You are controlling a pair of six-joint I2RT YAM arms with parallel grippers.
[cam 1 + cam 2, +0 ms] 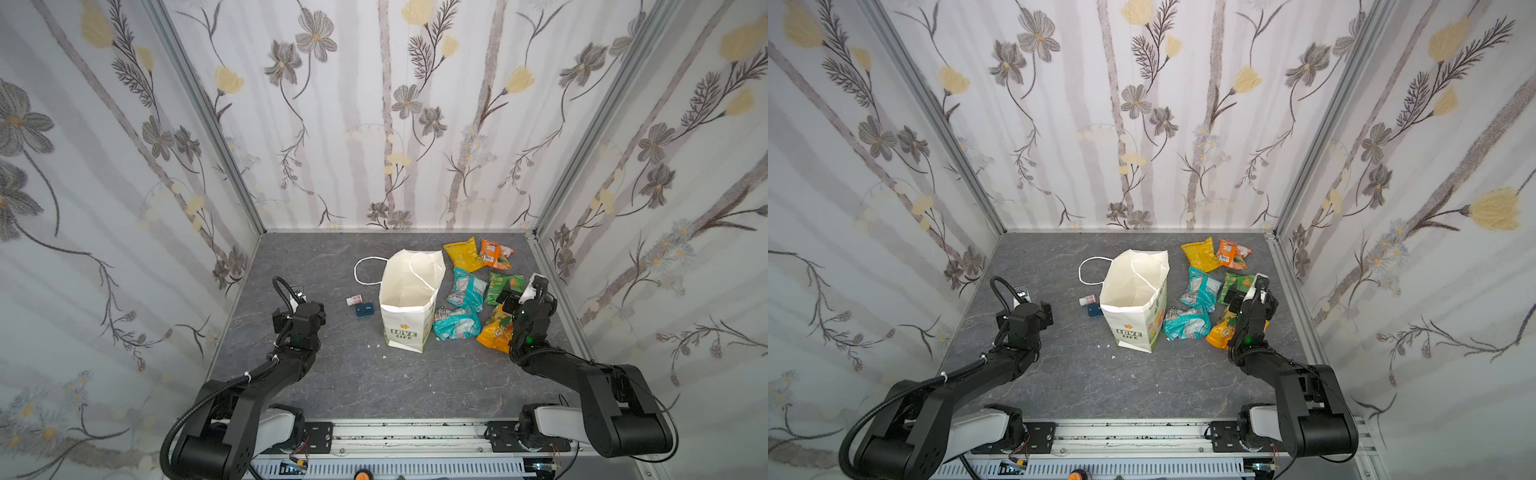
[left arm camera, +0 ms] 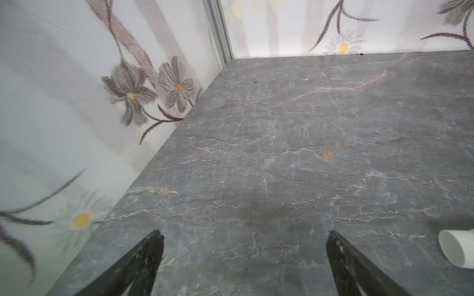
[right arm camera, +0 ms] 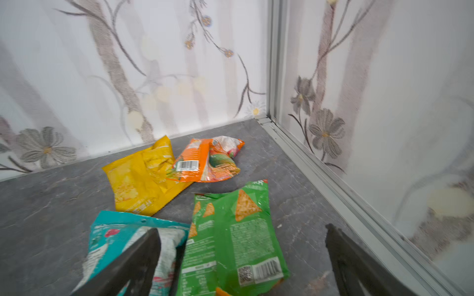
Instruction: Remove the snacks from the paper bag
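Left gripper (image 2: pixel 245 233) and right gripper (image 3: pixel 242 229), jaws wide apart; upright paper bag (image 1: pixel 405 328), six snacks (image 1: pixel 467 289) outside beside it.

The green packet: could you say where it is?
In both top views the green packet lies right of the paper bag, beside a teal packet.
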